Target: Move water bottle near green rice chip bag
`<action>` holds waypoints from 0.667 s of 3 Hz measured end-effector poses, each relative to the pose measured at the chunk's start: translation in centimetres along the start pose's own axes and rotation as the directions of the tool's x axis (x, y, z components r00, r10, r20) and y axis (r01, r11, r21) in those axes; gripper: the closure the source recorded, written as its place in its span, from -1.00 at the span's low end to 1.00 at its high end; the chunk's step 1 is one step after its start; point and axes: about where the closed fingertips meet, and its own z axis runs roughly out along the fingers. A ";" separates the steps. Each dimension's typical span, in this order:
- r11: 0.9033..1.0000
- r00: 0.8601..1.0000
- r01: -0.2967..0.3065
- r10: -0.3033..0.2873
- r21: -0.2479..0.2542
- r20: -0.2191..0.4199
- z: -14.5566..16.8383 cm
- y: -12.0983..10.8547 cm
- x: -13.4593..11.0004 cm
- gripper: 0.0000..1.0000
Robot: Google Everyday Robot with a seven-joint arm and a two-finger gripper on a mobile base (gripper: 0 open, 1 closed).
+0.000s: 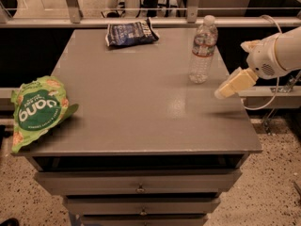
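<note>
The water bottle [203, 50] stands upright near the back right of the grey table top [141, 102], clear and ribbed with a white cap and a red and green label band. The green rice chip bag [38, 110] lies at the table's left front edge, partly overhanging it. My gripper [231, 85] hovers above the table's right edge, to the right of and a little nearer than the bottle, not touching it. It holds nothing that I can see.
A dark blue snack bag [130, 33] lies at the back centre of the table. A metal rail [141, 20] runs behind the table. Drawers [140, 188] sit below the top. Speckled floor [277, 187] lies to the right.
</note>
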 end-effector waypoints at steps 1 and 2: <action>0.998 0.989 -0.059 0.056 0.016 0.137 2.2 -1.3 -1.8 -1.00; 0.991 0.940 -0.133 0.132 -0.018 0.314 3.8 -2.1 -4.7 -1.00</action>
